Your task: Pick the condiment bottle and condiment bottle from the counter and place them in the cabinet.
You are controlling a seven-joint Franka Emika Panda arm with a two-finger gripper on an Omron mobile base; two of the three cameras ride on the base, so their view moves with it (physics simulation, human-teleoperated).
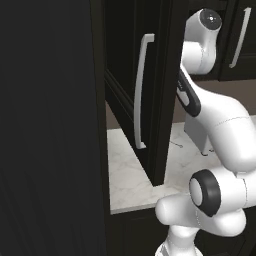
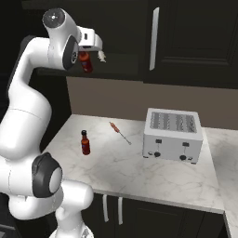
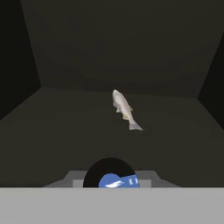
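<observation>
You've got a red condiment bottle (image 2: 85,62) up high at the gripper (image 2: 86,55), hanging under the white hand at the mouth of the dark cabinet (image 2: 116,28). Whether the fingers are clamped on it you can't tell from the right base view; the arm's wrist partly covers that spot. In the hand view a round dark cap with a blue label (image 3: 114,176) sits right at the bottom edge, close under the camera. Ahead of it lies the cabinet's floor, and a small pale fish (image 3: 123,108) rests near the middle of that shelf, in your path toward the back wall.

A second red bottle with a dark cap (image 2: 85,142) stands upright on the marble counter (image 2: 139,172), near its left end. Just right of it lies a thin skewer-like stick (image 2: 120,132), tilted, apart from the bottle. Further right sits the silver toaster (image 2: 173,135). In the left base view the open cabinet door (image 1: 150,95), with its pale bar handle (image 1: 141,90), stands edge-on beside your arm.
</observation>
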